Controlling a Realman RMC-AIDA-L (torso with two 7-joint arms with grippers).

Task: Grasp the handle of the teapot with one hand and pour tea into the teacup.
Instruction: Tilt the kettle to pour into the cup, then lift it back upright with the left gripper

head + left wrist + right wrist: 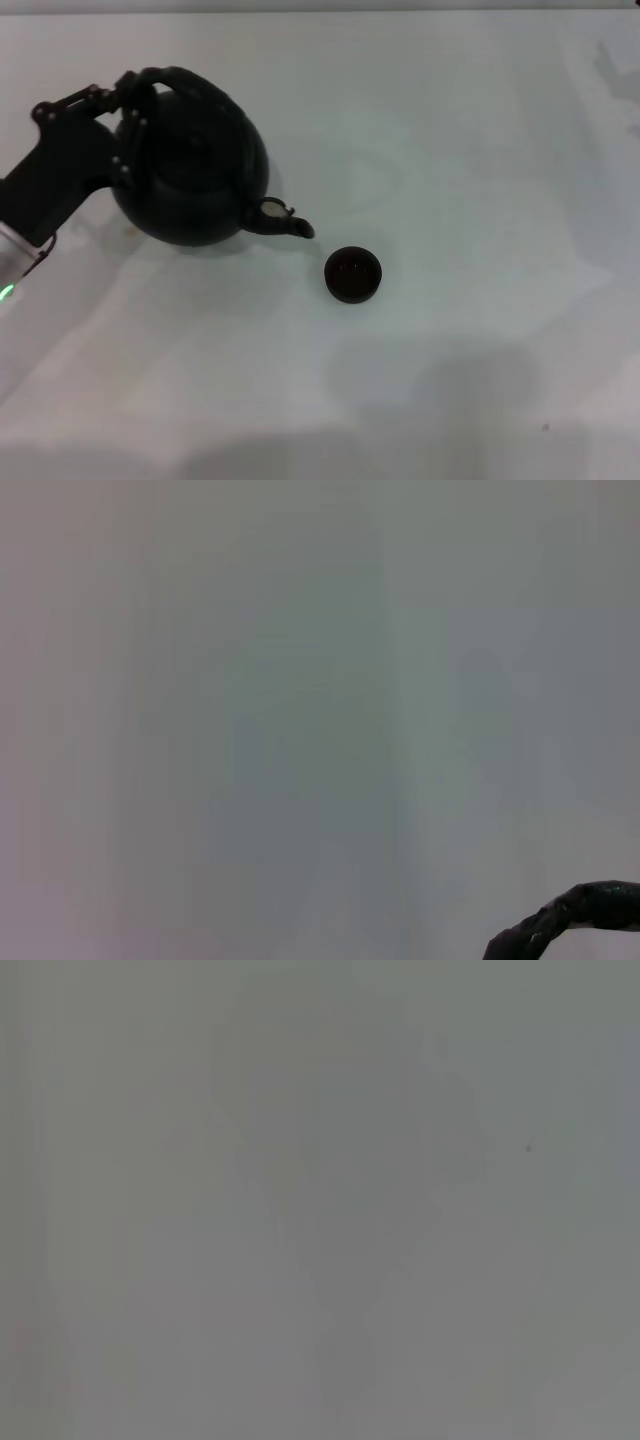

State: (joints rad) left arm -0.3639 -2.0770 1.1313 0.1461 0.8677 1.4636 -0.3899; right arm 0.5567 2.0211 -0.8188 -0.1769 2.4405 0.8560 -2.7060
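The black round teapot (195, 165) is at the left of the white table in the head view, tilted with its short spout (285, 222) pointing down toward the teacup. Its arched handle (190, 80) loops over the top; a piece of it also shows in the left wrist view (575, 915). My left gripper (128, 100) is shut on the handle at its left end. The tiny black teacup (353, 275) with a dark reddish inside stands just right of and below the spout tip. The right gripper is out of view.
The white table (480, 150) spreads to the right and front of the cup. A tiny dark speck (545, 427) lies at the front right; it also shows in the right wrist view (528, 1147).
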